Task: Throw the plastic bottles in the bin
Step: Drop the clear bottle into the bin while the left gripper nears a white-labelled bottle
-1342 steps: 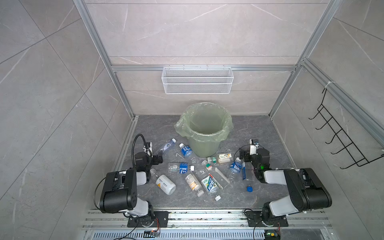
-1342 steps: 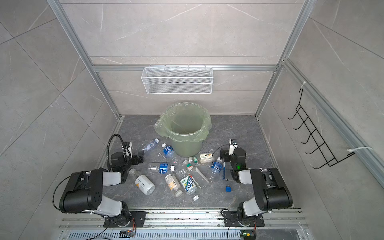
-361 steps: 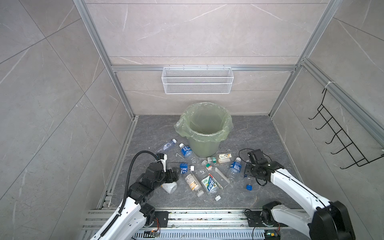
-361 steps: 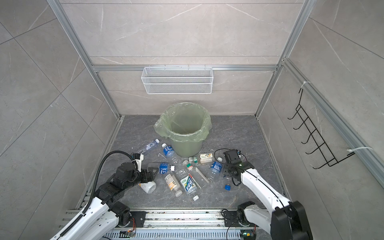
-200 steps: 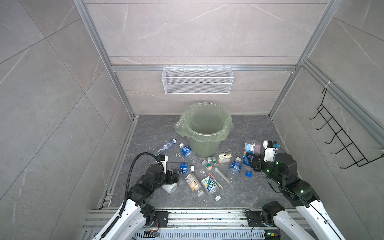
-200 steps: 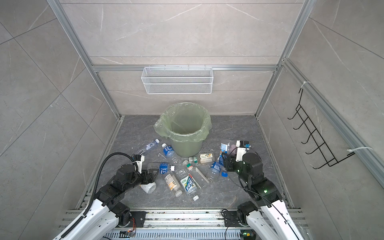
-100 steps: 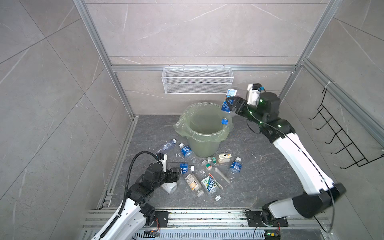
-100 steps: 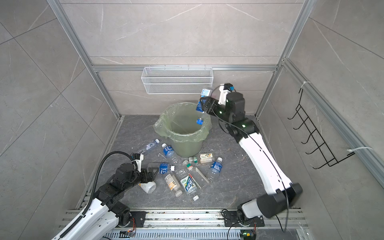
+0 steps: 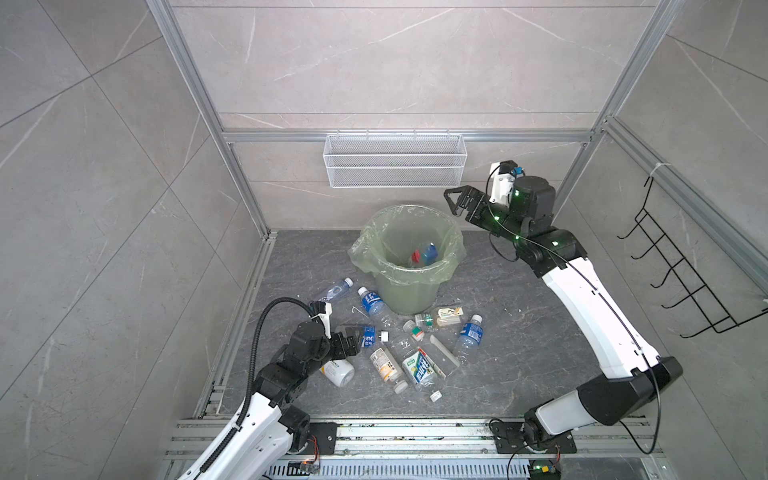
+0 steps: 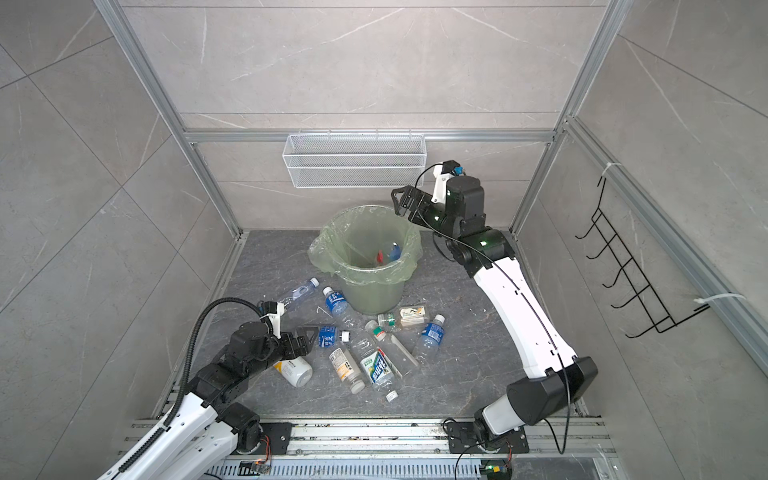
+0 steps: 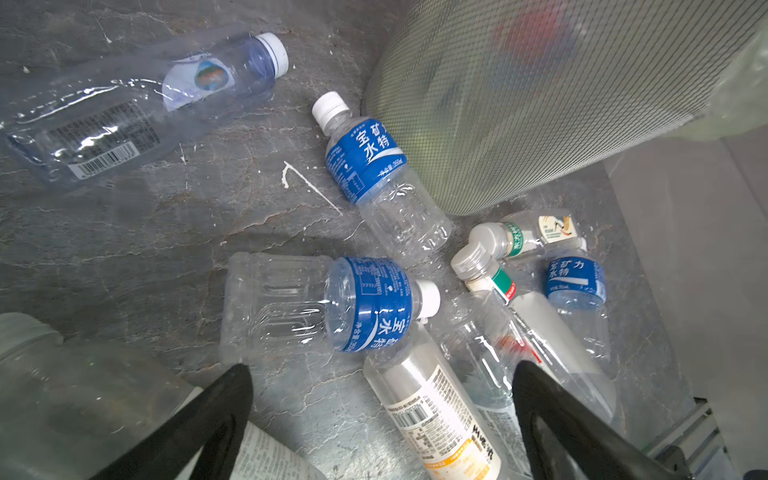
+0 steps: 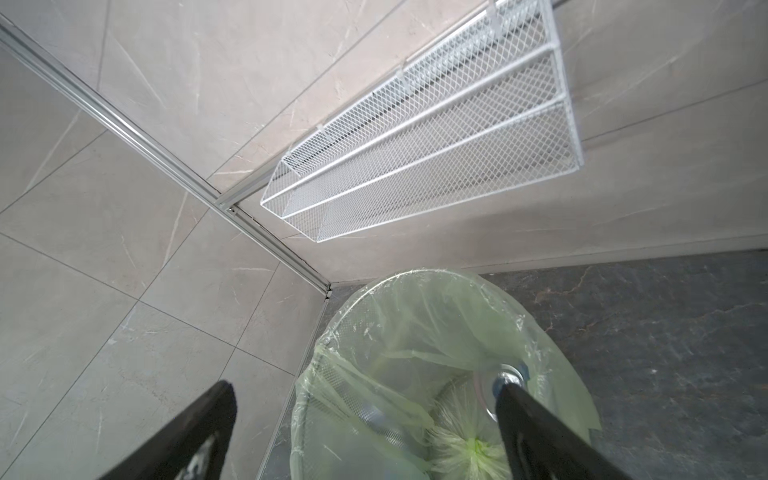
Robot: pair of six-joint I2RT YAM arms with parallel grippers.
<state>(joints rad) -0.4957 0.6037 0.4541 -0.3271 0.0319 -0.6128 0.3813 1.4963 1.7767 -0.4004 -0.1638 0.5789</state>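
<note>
The bin (image 9: 405,295) (image 10: 370,297) stands at the back middle of the floor, and one bottle (image 9: 424,254) (image 10: 390,253) with blue and red on it lies inside. My right gripper (image 9: 451,203) (image 10: 397,203) (image 12: 367,386) hangs open and empty above the bin's right rim. Several plastic bottles lie on the floor in front of the bin. My left gripper (image 9: 353,338) (image 10: 305,340) (image 11: 380,368) is low and open, holding nothing. It points at a blue-labelled bottle (image 9: 368,334) (image 11: 365,303). A see-through, white-labelled bottle (image 9: 338,372) (image 10: 295,370) and a beige-labelled bottle (image 9: 384,365) (image 11: 440,424) lie on either side of it.
A white wire mesh basket (image 9: 395,160) (image 12: 436,153) hangs on the back wall above the bin. A black wire rack (image 9: 685,270) sticks out from the right wall. Aluminium posts frame the corners, and a rail (image 9: 374,432) runs along the front edge.
My right arm swung up from the floor to above the bin and opened; the bottle it carried now lies in the bin. My left gripper opened a little wider in place.
</note>
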